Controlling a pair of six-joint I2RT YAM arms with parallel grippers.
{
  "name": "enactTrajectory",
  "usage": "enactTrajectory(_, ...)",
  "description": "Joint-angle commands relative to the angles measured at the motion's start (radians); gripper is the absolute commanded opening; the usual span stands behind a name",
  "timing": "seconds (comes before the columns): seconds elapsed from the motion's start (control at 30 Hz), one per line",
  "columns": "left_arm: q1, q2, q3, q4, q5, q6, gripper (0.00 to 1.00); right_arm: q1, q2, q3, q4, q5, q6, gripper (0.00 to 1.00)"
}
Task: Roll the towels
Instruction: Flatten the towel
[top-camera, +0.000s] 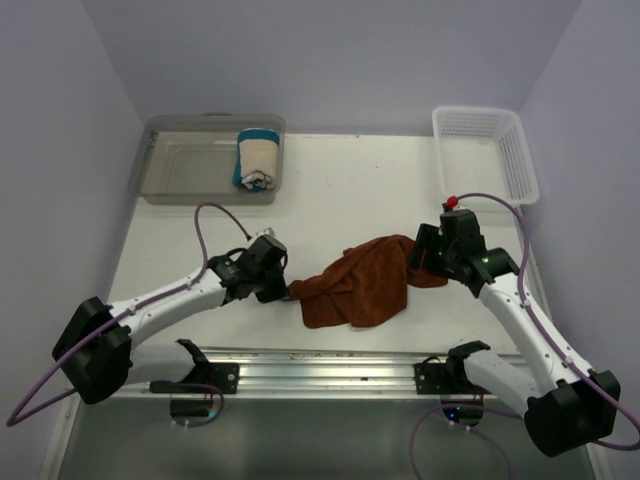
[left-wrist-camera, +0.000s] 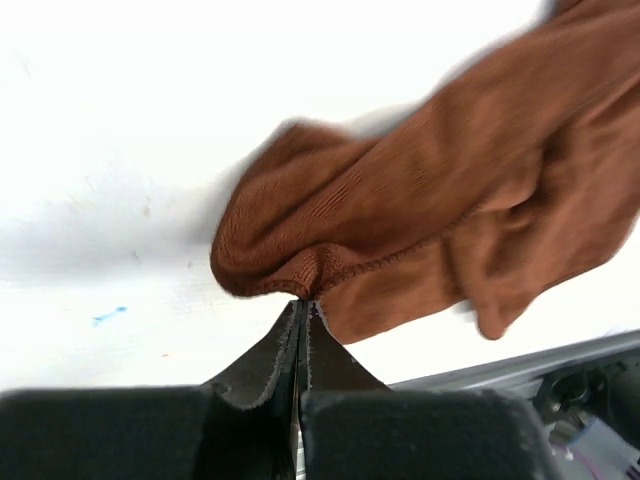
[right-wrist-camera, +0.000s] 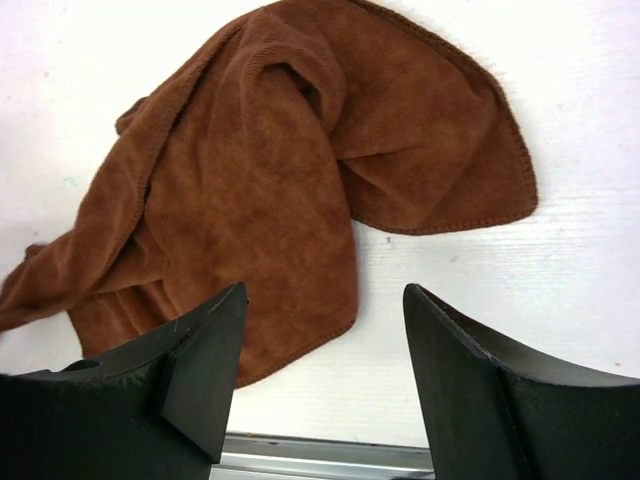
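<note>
A rust-brown towel (top-camera: 365, 282) lies crumpled on the white table between the two arms. My left gripper (top-camera: 289, 291) is shut on the towel's left corner; in the left wrist view the tips (left-wrist-camera: 303, 303) pinch the hem of the brown cloth (left-wrist-camera: 420, 210). My right gripper (top-camera: 418, 262) hovers at the towel's right end, open, with nothing between its fingers (right-wrist-camera: 215, 330); the brown towel (right-wrist-camera: 270, 180) spreads out below and ahead of them. A cream towel with blue edges (top-camera: 258, 158) sits rolled in the clear bin at the back left.
The clear plastic bin (top-camera: 185, 168) stands at the back left and a white mesh basket (top-camera: 485, 150) at the back right. A metal rail (top-camera: 330, 368) runs along the table's near edge, between the arm bases.
</note>
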Motion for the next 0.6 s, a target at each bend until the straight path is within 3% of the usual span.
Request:
enactTrajectory(0.0,0.014,-0.069,0.213,-0.145,-0.215,0.111,0.00,0.004,-0.028,0.037,-0.048,0.089,-0.046,0.68)
enactTrajectory(0.1,0.040,-0.083,0.359,-0.268,-0.309,0.162,0.00,0.004,-0.004,0.045,-0.062,0.157,-0.053,0.70)
enactTrajectory(0.2,0.092,-0.099,0.456,-0.310,-0.308,0.212,0.00,0.005,0.050,0.065,-0.070,0.215,-0.058,0.70)
enactTrajectory(0.43,0.147,-0.116,0.481,-0.278,-0.214,0.248,0.00,0.004,0.159,0.108,0.064,0.142,-0.052,0.69)
enactTrajectory(0.57,0.167,-0.116,0.464,-0.298,-0.226,0.229,0.00,0.001,0.316,0.169,0.125,0.119,-0.096,0.71)
